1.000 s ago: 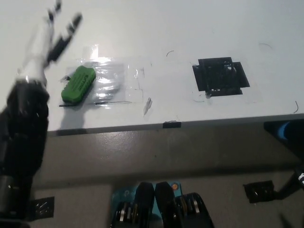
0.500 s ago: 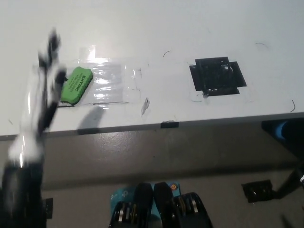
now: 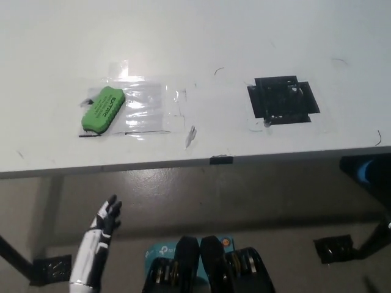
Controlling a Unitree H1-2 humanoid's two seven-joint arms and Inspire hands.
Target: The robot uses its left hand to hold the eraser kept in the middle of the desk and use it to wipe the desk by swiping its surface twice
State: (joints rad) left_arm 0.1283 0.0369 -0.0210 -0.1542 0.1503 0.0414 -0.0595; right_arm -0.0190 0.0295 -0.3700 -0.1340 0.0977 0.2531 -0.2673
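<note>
Eraser (image 3: 102,109) lies on desk (image 3: 201,43); left hand (image 3: 102,229) hangs below.

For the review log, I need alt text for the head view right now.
A green eraser lies untouched on the white desk, on clear tape. The robot's white left hand hangs below the desk edge, holding nothing. A black tape square sits to the right.

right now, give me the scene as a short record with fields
eraser: green eraser lies flat on the desk, on a clear tape patch, held by nothing
left hand: left hand is below the desk edge, empty, fingers apart, well clear of the eraser
right hand: not in view
other marks: black tape square to the right on the desk
task state: eraser not held
</note>
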